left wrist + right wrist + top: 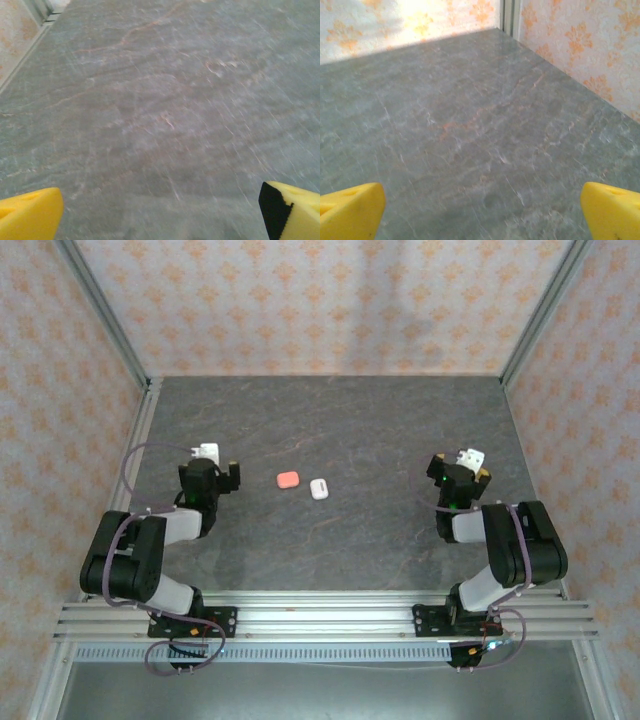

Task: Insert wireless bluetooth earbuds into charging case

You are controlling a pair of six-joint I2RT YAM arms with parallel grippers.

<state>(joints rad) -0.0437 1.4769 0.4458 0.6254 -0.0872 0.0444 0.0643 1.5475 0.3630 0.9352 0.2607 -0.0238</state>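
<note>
Yellow wedge jaws, veined grey tabletop point(160, 100), coral case point(288, 480)

Matt stone-look table point(350, 540), smooth pink plastic case point(288, 479)

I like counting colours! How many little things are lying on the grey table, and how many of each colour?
Pink case: 1
White case: 1
Total: 2

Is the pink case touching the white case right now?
Apart. The top external view shows a strip of bare table between the pink case and the white case.
</note>
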